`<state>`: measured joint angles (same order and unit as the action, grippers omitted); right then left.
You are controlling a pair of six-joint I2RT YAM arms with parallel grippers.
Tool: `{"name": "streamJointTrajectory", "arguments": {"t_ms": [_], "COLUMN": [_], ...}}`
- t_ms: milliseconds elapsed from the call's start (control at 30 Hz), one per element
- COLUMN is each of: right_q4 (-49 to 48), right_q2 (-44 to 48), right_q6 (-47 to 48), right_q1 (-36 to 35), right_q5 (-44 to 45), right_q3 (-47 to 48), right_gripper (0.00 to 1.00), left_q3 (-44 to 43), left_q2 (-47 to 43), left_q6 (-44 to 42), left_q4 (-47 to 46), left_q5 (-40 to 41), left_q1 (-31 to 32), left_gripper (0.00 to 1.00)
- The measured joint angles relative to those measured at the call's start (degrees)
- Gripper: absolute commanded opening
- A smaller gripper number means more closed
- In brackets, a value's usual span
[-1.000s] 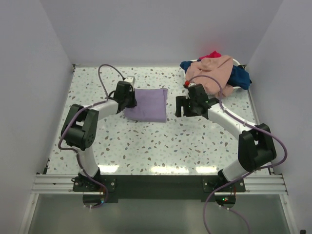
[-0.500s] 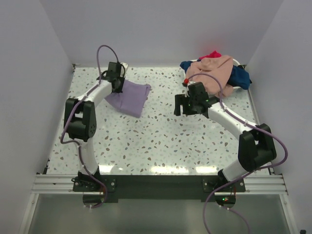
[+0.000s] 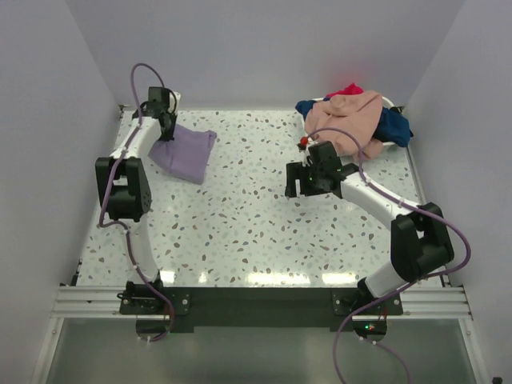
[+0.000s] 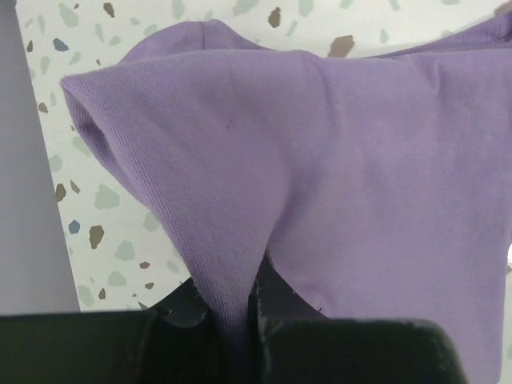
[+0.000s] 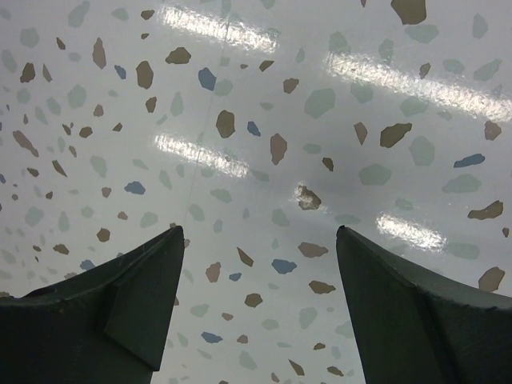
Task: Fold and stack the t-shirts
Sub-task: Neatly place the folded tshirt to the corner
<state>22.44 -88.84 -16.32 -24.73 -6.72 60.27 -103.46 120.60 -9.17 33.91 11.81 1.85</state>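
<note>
Lavender t-shirt (image 4: 344, 160) pinched between left fingers (image 4: 181, 309) (folded), right fingers (image 5: 136, 304) apart

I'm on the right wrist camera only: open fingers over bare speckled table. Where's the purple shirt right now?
Observer: At the far left corner of the table. The left gripper is shut on an edge of the folded lavender shirt.
Operator: Is it hanging in the air?
Observer: From above it looks to lie on the table, with only the pinched edge drawn up into the jaws.
Operator: What's left to fold?
Observer: A heap at the far right, just beyond the right gripper: a peach-pink shirt on top, with navy and red fabric showing around it.
</note>
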Motion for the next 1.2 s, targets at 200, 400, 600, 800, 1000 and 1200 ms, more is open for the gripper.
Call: {"name": "streamJointTrajectory", "arguments": {"t_ms": [200, 400, 600, 800, 1000, 1200], "right_q4": [-0.4, -0.9, -1.1, -1.3, -1.5, -1.7], "right_q2": [1.7, 3.1, 3.8, 3.8, 3.8, 3.8], "right_q6": [0.4, 0.8, 1.0, 1.0, 1.0, 1.0], "right_q1": [0.0, 0.0, 0.0, 0.0, 0.0, 0.0], "right_q5": [-0.6, -1.4, -2.0, -2.4, -2.9, -3.4], "right_q3": [-1.2, -1.7, -3.2, -3.6, -4.2, -4.5], "right_gripper": [0.8, 0.8, 0.8, 0.8, 0.8, 0.8], "left_q3": [-1.9, 0.4, 7.0, 8.6, 9.0, 9.0], "left_q2": [1.1, 0.7, -1.6, -2.5, -2.6, -3.1], "left_q6": [2.2, 7.1, 11.7, 13.1, 13.0, 11.4], "left_q4": [1.6, 0.2, -2.1, -4.4, -6.0, -6.2], "left_q5": [0.0, 1.8, 6.8, 12.6, 14.5, 13.5], "left_q1": [-1.4, -1.0, 0.1, 2.8, 3.5, 3.4], "left_gripper": [0.0, 0.0, 0.0, 0.0, 0.0, 0.0]}}
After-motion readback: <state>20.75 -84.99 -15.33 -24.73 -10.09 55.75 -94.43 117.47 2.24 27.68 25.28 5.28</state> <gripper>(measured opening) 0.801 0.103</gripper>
